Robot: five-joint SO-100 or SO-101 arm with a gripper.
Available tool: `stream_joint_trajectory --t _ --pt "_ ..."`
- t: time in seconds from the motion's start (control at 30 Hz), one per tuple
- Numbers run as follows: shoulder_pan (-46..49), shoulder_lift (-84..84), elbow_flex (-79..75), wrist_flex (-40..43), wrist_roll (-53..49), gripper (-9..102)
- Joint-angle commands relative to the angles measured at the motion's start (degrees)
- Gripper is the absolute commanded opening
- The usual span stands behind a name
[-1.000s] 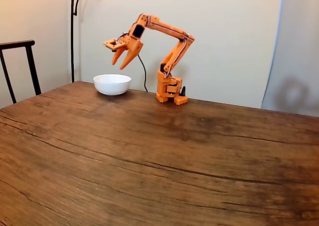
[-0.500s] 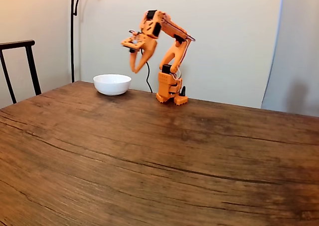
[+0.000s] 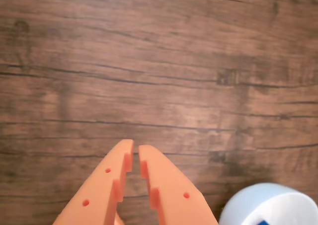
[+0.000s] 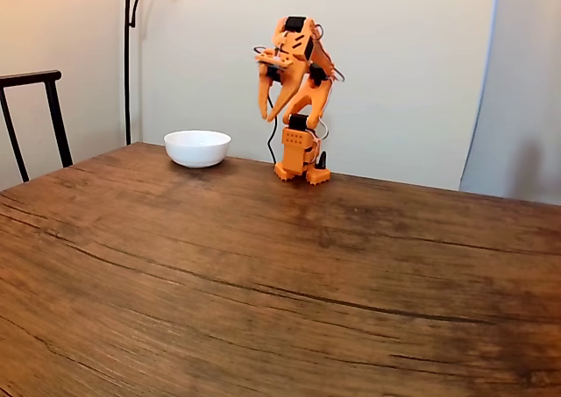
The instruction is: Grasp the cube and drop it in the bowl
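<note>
In the wrist view, the white bowl (image 3: 258,197) sits at the bottom right corner, and a sliver of the blue cube (image 3: 263,222) shows inside it at the frame's edge. My orange gripper (image 3: 135,146) comes in from the bottom, its fingers nearly together with nothing between them, over bare wood to the left of the bowl. In the fixed view, the arm is folded up over its base and the gripper (image 4: 268,117) points down, to the right of the bowl (image 4: 197,147) and well above the table.
The orange base (image 4: 299,162) stands at the table's far edge near the wall. A dark chair (image 4: 31,121) stands at the left and a lamp pole (image 4: 128,60) behind the bowl. The wide wooden table (image 4: 289,283) spreads out in front.
The arm has pulled back from above the bowl, swinging right and folding up over its base. The fingers, spread a second ago, have come together.
</note>
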Motion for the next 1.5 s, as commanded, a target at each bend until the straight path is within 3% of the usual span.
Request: stream_joint_trajectory --t 0.0,0.2,0.43,0.97,1.47 --pt "-0.2 5.7 1.5 -0.6 0.1 -1" --pt "-0.4 11.0 7.6 -0.5 -0.5 -1" --pt "-7.9 15.6 17.7 -0.6 -6.4 -1" --pt "-12.7 44.8 39.6 -0.8 -12.8 -1" --pt "-14.9 44.5 62.7 -24.6 -16.5 -1"
